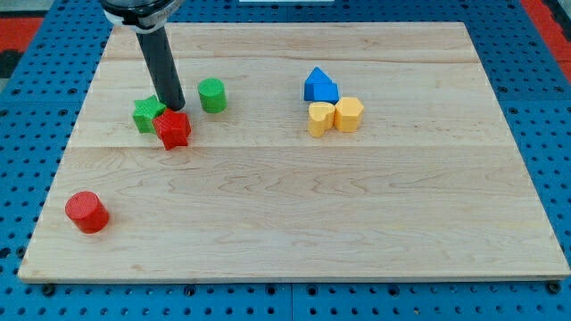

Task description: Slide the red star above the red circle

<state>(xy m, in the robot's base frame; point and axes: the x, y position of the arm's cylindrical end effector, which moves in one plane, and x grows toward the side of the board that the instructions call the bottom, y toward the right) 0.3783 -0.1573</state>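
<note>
My tip (173,108), a bare rod end with no jaws to open or close, touches the top edge of the red star-shaped block (173,129) on the wooden board (294,223). The red circular block (86,212) lies well apart toward the view's bottom left.

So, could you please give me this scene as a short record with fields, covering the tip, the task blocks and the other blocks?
tip: my tip at the upper edge of the red star, between the two green blocks
red star: upper left of the board, touching the green star
red circle: lower left, alone
green star: left of the tip
green cylinder: right of the tip
right cluster: blue block above yellow block and yellow hexagon
surface: wooden board
</note>
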